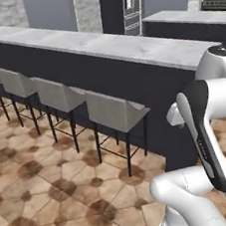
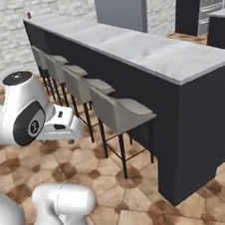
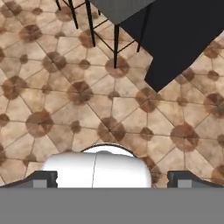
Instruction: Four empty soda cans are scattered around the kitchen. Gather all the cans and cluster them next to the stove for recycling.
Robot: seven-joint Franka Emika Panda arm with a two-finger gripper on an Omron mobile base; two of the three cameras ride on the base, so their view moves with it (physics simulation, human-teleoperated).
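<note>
We think the small red speck [image 2: 29, 15] at the far end of the island counter [image 2: 141, 50] may be one of the soda cans, though it is too small to be sure; it lies far ahead of our jaws. Our gripper [image 3: 112, 179] stands wide and empty over the tile floor [image 3: 87, 96], beside the stools [image 2: 120, 114]. We judge ourselves searching; next calls for driving nearer the counter.

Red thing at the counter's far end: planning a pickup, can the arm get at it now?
Probably not: the red thing sits past the whole row of stools, while the open gripper points at the floor by the counter's near end.
</note>
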